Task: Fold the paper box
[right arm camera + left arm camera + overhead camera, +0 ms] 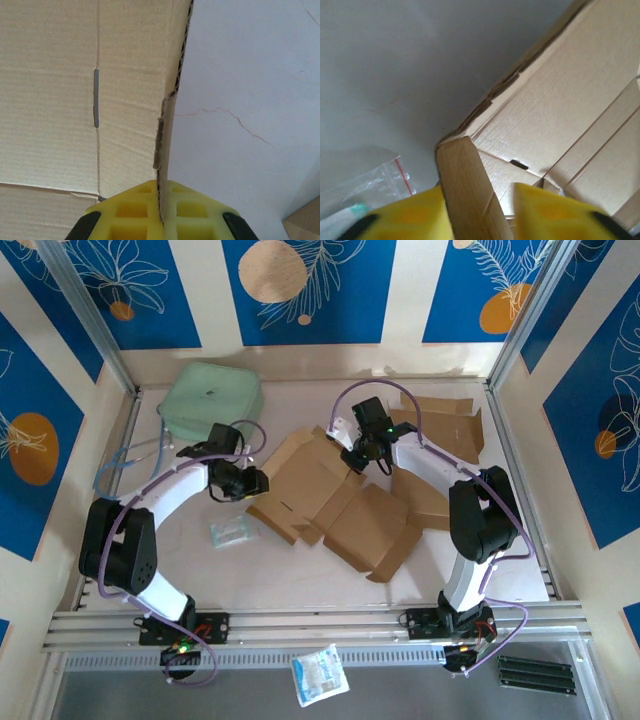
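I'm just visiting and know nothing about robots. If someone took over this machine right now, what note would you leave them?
Left claw: astride a raised flap of the paper box; I can't tell whether it grips.
Right claw: shut on another edge of the paper box.
Box: mostly flat, walls not up.
Done: both sides reached.
Left: fold the walls up and close it.

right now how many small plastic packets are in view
2. One packet on the table, left of the cardboard box; the other on the grey ledge before the arm bases. Cardboard may hide more.
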